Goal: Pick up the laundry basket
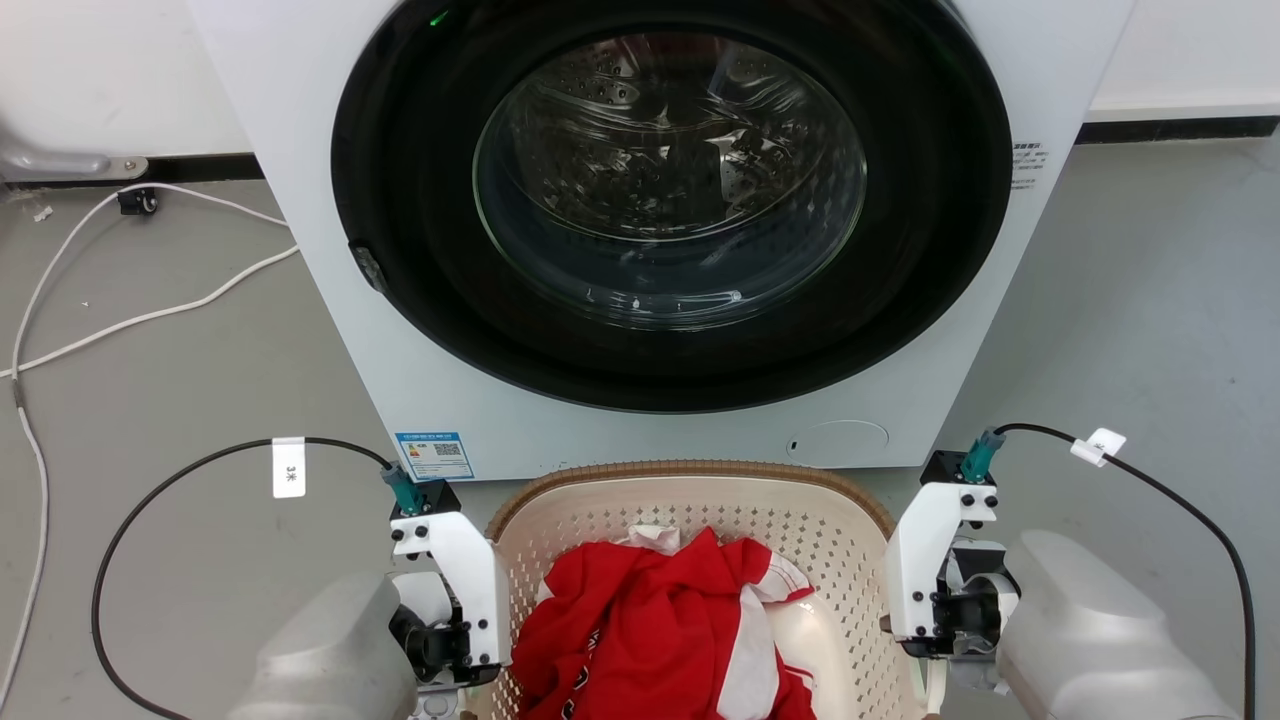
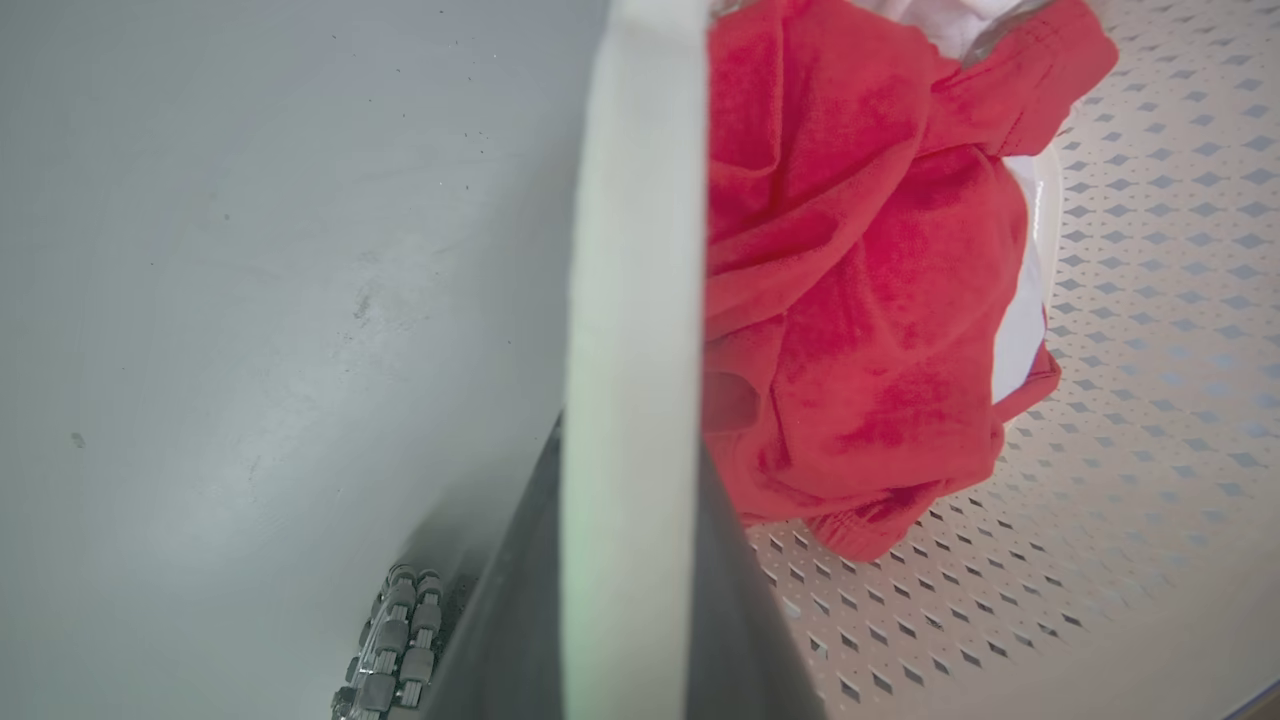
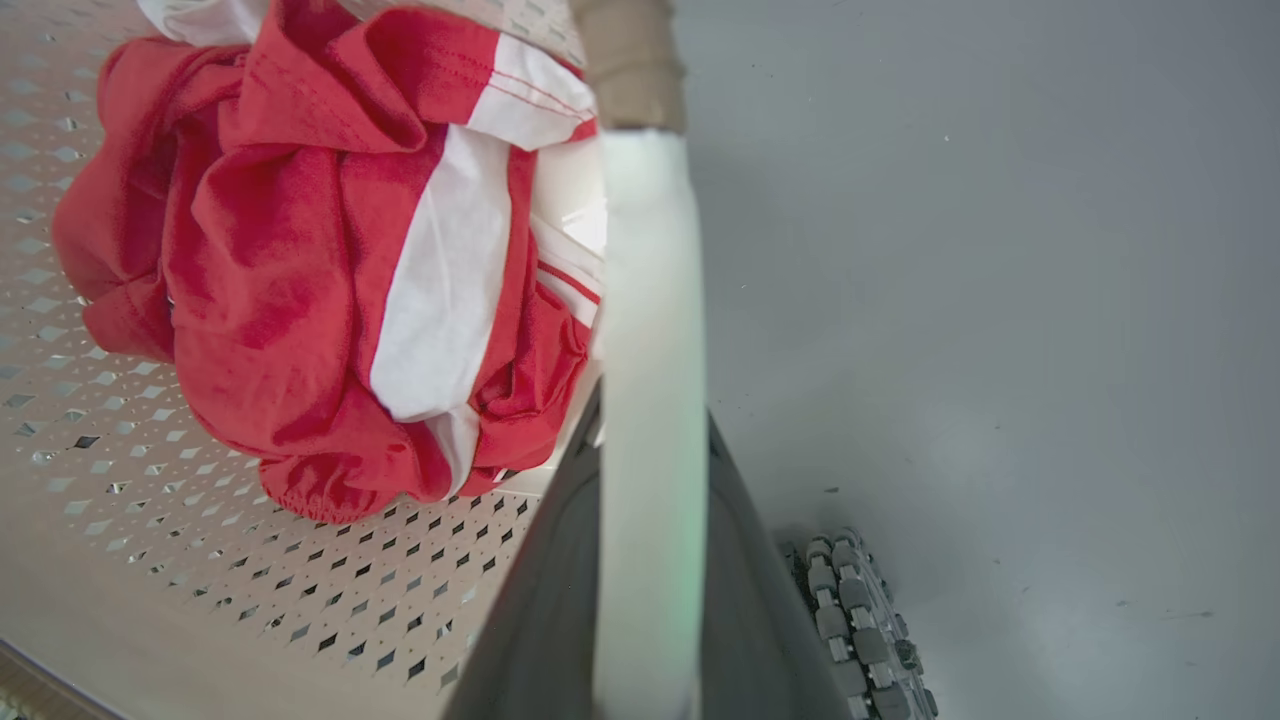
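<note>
The laundry basket (image 1: pixel 690 470) sits between the two tools, low on the floor (image 1: pixel 150 400), with the washing machine (image 1: pixel 330 300) just beyond them. The left tool (image 2: pixel 630 500) is at the basket's left side. In the left wrist view its two dark fingers (image 2: pixel 520 620) press on either side of a pale strip, the left handle (image 2: pixel 630 250), so it looks clamped on that handle. The right tool (image 3: pixel 650 420) mirrors it on the other side, closed around the right handle (image 3: pixel 650 250). A bundle of red and white clothes (image 1: pixel 660 620) lies inside the basket, inward of both tools.

Both grasps look made, so the step in hand appears to be the start of the lift. I cannot tell whether the basket's base has left the floor.

The next move calls for both arms to rise together at the same pace, keeping the rim level so the clothes stay in. The spacing between the tools should hold steady, since pulling apart or squeezing inward could flex the handles or slip a grip. The basket should also come straight up, clear of the machine's front.
</note>
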